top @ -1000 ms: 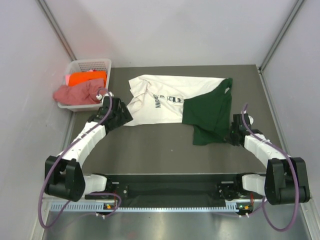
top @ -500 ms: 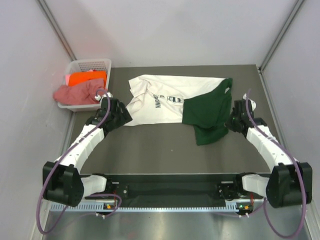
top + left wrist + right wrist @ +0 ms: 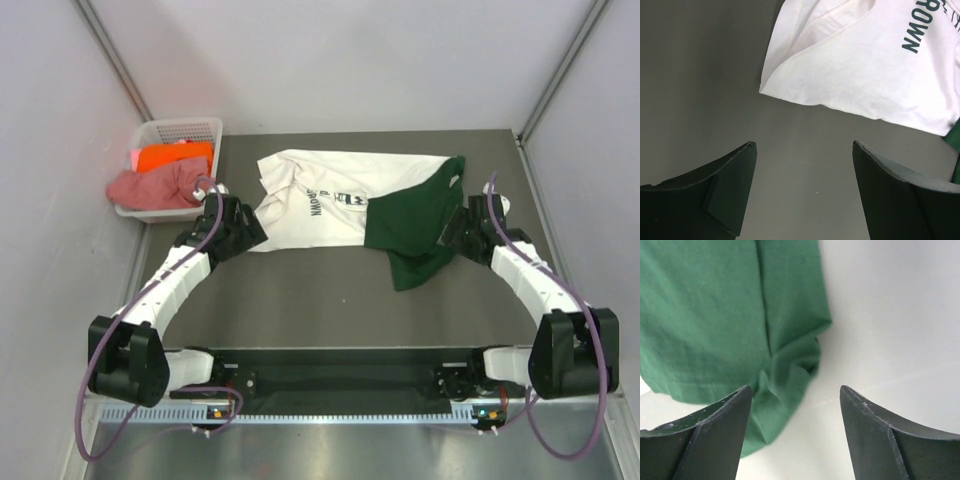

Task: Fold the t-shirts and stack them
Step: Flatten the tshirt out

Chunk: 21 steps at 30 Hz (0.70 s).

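Note:
One of the t-shirts (image 3: 320, 205), white with dark lettering, lies spread across the middle of the table. Its dark green part (image 3: 410, 220) is folded over its right side. My left gripper (image 3: 248, 228) hovers open at the shirt's lower left corner. In the left wrist view the white cloth (image 3: 865, 65) lies just beyond my left gripper (image 3: 802, 147), with bare table between the fingers. My right gripper (image 3: 450, 238) stands open at the green fold's right edge. In the right wrist view the green cloth (image 3: 715, 315) reaches down beside the left finger of my right gripper (image 3: 795, 390), ungripped.
A white lattice basket (image 3: 185, 128) stands off the table's far left corner. It holds an orange shirt (image 3: 172, 157) and a dusty pink one (image 3: 150, 185) that hangs over its left rim. Grey walls close in on both sides.
My right gripper has moved up along the green fold's right edge, then opened and let go of the green cloth. The left arm has barely moved.

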### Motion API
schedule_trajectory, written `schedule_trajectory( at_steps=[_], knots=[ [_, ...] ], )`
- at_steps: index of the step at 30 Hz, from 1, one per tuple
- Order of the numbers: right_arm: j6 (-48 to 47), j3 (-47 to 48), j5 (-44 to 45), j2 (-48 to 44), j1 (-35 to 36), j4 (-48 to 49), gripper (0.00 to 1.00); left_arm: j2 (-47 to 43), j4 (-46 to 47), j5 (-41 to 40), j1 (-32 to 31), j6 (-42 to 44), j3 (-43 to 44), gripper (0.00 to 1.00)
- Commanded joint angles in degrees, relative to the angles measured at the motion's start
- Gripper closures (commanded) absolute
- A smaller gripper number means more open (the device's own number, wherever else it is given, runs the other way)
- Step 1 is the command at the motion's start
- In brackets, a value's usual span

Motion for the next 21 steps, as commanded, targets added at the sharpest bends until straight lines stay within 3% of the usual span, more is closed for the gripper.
schedule_trajectory(
  at_steps=[1, 3, 5, 7, 10, 21],
  knots=[
    [-2.81, -2.33, 0.73, -4.73, -1.36, 1.3, 0.27, -1.13, 2.91, 1.36, 0.29, 0.13, 0.96, 0.18],
    [-4.13, -4.51, -0.23, -6.49, -2.07, 3.48, 0.22, -1.65, 3.26, 2.59, 0.12, 0.48, 0.96, 0.18],
    [-6.67, -6.45, -6.53, -7.8, -4.51, 6.73, 0.21, -1.92, 3.09, 3.56, -0.23, 0.92, 0.96, 0.18],
    [-7.03, -11.36, -16.37, -9.21, -8.11, 16.38, 0.16, -2.62, 3.0, 4.09, -0.32, 0.92, 0.78, 0.18],
    [-5.98, -15.86, -23.68, -10.63, -12.35, 25.89, 0.17, -3.58, 3.52, 4.79, -0.41, 1.01, 0.08, 0.18],
    [-2.81, -13.14, -34.76, 2.81, -12.53, 36.81, 0.1, -4.47, 5.19, 5.5, -0.58, 1.27, -1.68, 0.18]
  ],
)
